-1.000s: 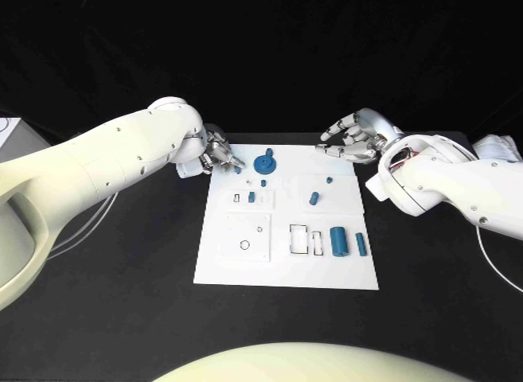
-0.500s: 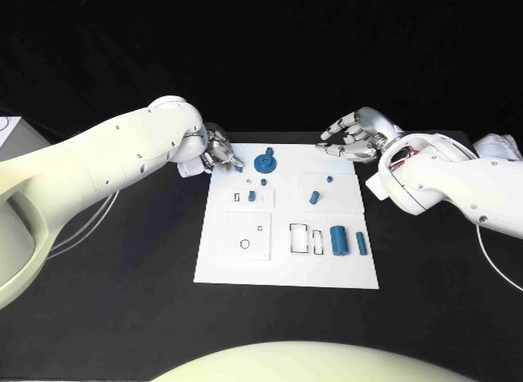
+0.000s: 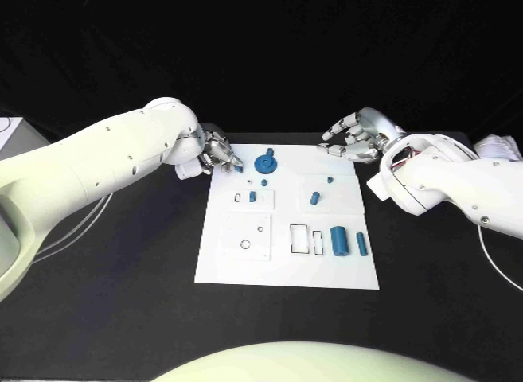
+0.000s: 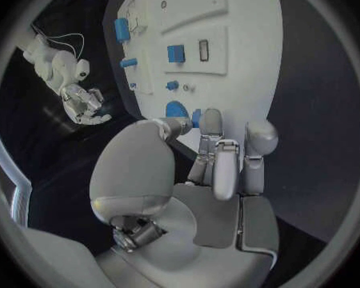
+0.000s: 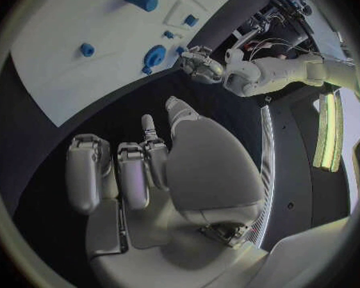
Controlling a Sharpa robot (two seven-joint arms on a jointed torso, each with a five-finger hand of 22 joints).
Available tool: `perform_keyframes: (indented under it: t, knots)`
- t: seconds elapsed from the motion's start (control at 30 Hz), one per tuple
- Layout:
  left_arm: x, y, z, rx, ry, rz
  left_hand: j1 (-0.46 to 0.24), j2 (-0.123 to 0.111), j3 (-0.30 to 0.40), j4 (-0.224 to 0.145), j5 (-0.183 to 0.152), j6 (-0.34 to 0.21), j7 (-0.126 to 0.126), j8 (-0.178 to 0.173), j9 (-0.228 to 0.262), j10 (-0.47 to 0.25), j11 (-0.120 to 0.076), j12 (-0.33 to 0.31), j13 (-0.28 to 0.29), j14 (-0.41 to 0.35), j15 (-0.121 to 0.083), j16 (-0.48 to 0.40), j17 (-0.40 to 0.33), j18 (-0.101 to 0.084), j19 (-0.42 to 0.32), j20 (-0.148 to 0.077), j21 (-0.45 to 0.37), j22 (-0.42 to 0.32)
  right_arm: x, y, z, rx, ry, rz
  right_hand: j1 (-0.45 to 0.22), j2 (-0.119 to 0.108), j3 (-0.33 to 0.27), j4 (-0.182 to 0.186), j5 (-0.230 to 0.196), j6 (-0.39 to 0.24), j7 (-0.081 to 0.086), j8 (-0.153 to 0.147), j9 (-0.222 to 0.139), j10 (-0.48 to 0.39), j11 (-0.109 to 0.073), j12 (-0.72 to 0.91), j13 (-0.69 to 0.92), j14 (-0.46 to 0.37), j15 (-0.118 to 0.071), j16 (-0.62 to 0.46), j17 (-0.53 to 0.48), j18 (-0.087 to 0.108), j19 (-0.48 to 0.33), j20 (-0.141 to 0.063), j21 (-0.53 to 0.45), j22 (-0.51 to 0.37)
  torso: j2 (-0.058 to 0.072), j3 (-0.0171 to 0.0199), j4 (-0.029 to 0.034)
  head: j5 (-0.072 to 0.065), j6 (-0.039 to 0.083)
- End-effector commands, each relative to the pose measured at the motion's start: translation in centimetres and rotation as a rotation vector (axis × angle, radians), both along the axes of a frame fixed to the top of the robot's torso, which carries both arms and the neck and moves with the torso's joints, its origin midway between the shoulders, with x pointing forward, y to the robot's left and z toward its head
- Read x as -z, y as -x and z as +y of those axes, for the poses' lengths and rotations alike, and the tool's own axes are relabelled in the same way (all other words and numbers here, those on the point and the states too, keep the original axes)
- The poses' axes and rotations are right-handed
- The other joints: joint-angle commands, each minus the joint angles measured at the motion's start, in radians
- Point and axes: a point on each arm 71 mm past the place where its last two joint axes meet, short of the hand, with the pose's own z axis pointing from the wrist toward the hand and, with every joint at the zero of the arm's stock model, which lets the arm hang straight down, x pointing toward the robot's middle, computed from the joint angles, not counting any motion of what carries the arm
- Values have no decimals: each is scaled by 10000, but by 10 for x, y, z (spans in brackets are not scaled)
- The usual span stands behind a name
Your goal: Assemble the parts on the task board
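A: Head view: white rectangular task board (image 3: 286, 267) sits mid black tabletop (image 3: 112, 318). The left silver hand (image 3: 219, 155) is at the board's far left corner and the right silver hand (image 3: 355, 139) is off the far right corner, over bare table.

B: Hand states?

A: Left fingers are curled at a small blue piece (image 3: 238, 168) on the corner. The left wrist view shows fingertips (image 4: 211, 123) right at that piece (image 4: 196, 118), but the contact itself is hidden, so I can't tell if it's pinched. Right hand is released, fingers apart, holding nothing.

B: Parts?

A: A blue round disc with knob (image 3: 265, 164) lies near the far edge, just beside the left hand. Small blue pegs (image 3: 314, 198) sit mid-board and two blue cylinders (image 3: 347, 241) lie on their sides near the right edge. Small ones are too tiny to tell seated or loose.

B: Room?

A: The board's near half and the tabletop round it are open. The left forearm (image 3: 78, 171) covers the table's left side.
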Motion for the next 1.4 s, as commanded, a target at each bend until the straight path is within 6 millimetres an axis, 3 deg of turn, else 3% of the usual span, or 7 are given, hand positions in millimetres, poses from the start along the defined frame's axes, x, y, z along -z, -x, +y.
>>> perform_keyframes:
  t: [0.03, 0.2, 0.53, 1.03, 1.23, 1.4]
  knots:
    - [-4, 3, -1, -32, 516, -262, -274, -71, 2087, -2046, 454, 184, -53, 69, 28, 206, -39, 123, 85, 701, -114, 104, 1776, -32, 162, -31, 159, 243, 0, 0, -1, -74, 100, 20, -123, 11, 60, 13, -14, -63, -11, 49, 14, -40, -7, -9, 1441, 884, -16, -64, 2046, 83, 334, -10, -23, 1212, -24, -2, 20, 10, -17]
    - [-10, 13, 2, 140, 644, -390, -749, -189, 2259, -2416, 1389, 496, -174, 77, 28, 638, -163, 320, 386, 882, -226, 273, 2179, -102, 389, -140, 409, 635, 0, 0, -4, -15, 116, 34, -131, 6, 60, 15, -13, -60, -12, 56, 16, -42, -8, -13, 1437, 880, -17, -73, 2031, 83, 334, -11, -26, 1211, -85, 5, 57, 27, -47]
    - [-17, 33, 3, 531, 557, -725, -998, -259, 2284, -2618, 1885, 721, -268, 67, 19, 1000, -244, 507, 719, 995, -303, 385, 2462, -162, 574, -212, 585, 951, 0, 0, -6, 40, 126, 55, -131, 6, 60, 15, -13, -60, -12, 56, 16, -42, -8, -13, 1437, 880, -17, -73, 2031, 83, 334, -11, -26, 1211, -192, -9, 121, 23, -157]
    - [-8, 57, -5, 836, -357, -1264, -1128, -295, 2345, -2718, 2116, 865, -329, 73, 18, 1259, -305, 639, 951, 1051, -357, 443, 2609, -211, 740, -263, 716, 1199, 1, 0, -9, 89, 130, 69, -131, 6, 60, 15, -13, -60, -12, 56, 16, -42, -8, -13, 1437, 880, -17, -73, 2031, 83, 334, -11, -26, 1211, -199, -14, 153, 68, -236]
    - [2, 62, -8, 869, -641, -1251, -1148, -295, 2363, -2732, 2140, 887, -339, 75, 18, 1293, -314, 653, 976, 1055, -365, 449, 2623, -218, 765, -270, 735, 1236, 1, 0, -9, 89, 130, 74, -131, 6, 60, 15, -13, -60, -12, 56, 16, -42, -8, -13, 1437, 880, -17, -73, 2031, 83, 334, -11, -26, 1211, -177, -8, 113, 100, -249]
    - [8, 66, -9, 862, -784, -1257, -1154, -295, 2370, -2737, 2146, 893, -342, 76, 18, 1304, -317, 657, 982, 1055, -368, 448, 2622, -220, 773, -273, 741, 1247, 1, 1, -10, 102, 132, 78, -154, -9, 60, 16, -12, -53, -18, 74, 19, -32, -13, -5, 1443, 882, -21, -71, 2036, 83, 336, -14, -27, 1212, -175, -2, 118, 94, -267]
